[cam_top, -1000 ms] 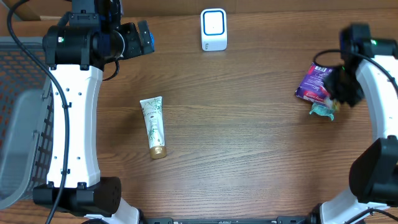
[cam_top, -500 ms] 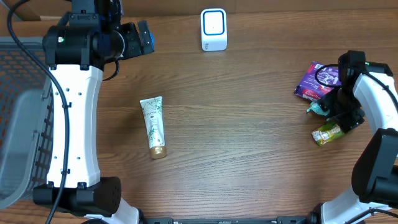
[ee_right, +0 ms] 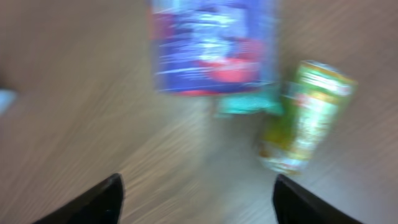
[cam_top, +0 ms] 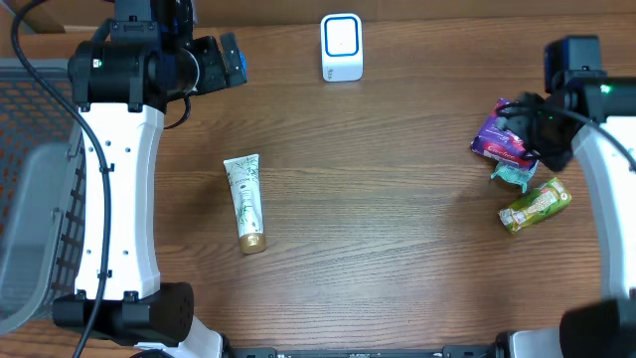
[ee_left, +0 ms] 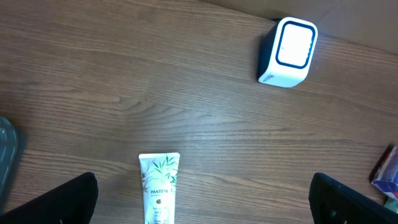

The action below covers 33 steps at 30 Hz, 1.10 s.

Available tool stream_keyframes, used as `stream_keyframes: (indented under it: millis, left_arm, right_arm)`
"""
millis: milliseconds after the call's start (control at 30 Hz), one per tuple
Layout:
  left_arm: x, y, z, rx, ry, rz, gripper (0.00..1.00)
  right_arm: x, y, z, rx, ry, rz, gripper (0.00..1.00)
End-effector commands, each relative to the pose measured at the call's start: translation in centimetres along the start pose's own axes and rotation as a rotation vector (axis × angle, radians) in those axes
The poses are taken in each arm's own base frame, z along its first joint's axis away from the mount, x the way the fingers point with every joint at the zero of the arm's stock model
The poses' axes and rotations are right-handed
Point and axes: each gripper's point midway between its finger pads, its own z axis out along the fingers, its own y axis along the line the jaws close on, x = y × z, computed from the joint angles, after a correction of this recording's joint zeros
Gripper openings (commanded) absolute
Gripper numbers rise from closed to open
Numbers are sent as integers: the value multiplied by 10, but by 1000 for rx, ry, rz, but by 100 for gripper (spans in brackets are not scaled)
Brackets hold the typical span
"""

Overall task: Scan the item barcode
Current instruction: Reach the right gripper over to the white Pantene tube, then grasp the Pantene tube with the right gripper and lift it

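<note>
- The left gripper (ee_left: 204, 178) hung over the far left part of the counter (cam_top: 397, 249), its fingers spread as wide as they go and nothing between them
- The right gripper (ee_right: 198, 180) was over the right edge of the counter; its wrist view was blurred, but I could see both fingers well apart with only bare wood between them, so it held nothing
- The scanner (cam_top: 341, 47), a white box with a blue-rimmed face, stood upright at the far middle of the counter, well apart from both grippers
- A green packet (cam_top: 535, 204) lay flat and tilted on the right side, free of the right gripper
- Just beside it lay a small teal item (cam_top: 515, 174), and a purple packet (cam_top: 505, 134) next to that; whether the three touched I could not tell
- A white tube (cam_top: 245, 202) with a leaf print and a gold cap lay left of centre, cap towards me, below the left gripper in its wrist view
- A grey wire basket (cam_top: 30, 229) sat at the left edge
</note>
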Motion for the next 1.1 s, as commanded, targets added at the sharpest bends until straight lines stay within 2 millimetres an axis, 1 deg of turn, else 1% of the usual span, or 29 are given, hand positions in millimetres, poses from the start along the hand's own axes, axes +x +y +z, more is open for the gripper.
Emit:
stream_keyframes:
  millis: [0, 33, 133, 233, 333, 400, 467, 600, 700, 733, 800, 900, 933, 967, 1000, 1067]
  left_arm:
    - [-1, -5, -2, 13, -5, 25, 100]
    - [-1, -5, -2, 13, -5, 25, 100]
    - [-1, -5, -2, 13, -5, 25, 100]
    - [-1, -5, -2, 13, -5, 25, 99]
    - [-1, -5, -2, 13, -5, 25, 100]
    - [-1, -5, -2, 14, -5, 26, 100]
    - [-1, -6, -2, 14, -5, 27, 100]
    - [-1, -6, -2, 14, -5, 27, 100]
    - [-1, -5, -2, 14, -5, 27, 99]
    - [-1, -5, -2, 14, -5, 27, 100]
    - [-1, -5, -2, 14, -5, 27, 100]
    - [-1, -6, -2, 14, -5, 27, 100]
    - [-1, -5, -2, 14, -5, 27, 100]
    - [-1, -5, -2, 14, -5, 26, 100]
    - [-1, -5, -2, 14, -5, 26, 100]
    - [-1, -5, -2, 14, -5, 26, 100]
  right_arm:
    - [32, 65, -18, -224, 46, -167, 72]
    - [43, 86, -18, -278, 53, -208, 71]
    - [75, 137, -18, -407, 61, -323, 66]
    - [111, 182, -9, -477, 82, -407, 62]
    - [142, 212, 5, -521, 122, -464, 62]
    - [168, 233, 17, -570, 175, -510, 63]
    - [187, 249, 26, -616, 219, -550, 62]
    - [228, 282, 37, -762, 320, -625, 63]
    - [252, 295, 48, -791, 340, -664, 63]
    - [266, 300, 53, -797, 350, -686, 62]
    - [284, 303, 64, -780, 346, -714, 62]
    - [296, 302, 81, -718, 309, -736, 61]
    - [304, 301, 87, -697, 294, -754, 61]
    - [308, 302, 89, -698, 293, -769, 61]
    - [321, 306, 85, -718, 293, -793, 61]
    - [334, 309, 82, -726, 282, -819, 61]
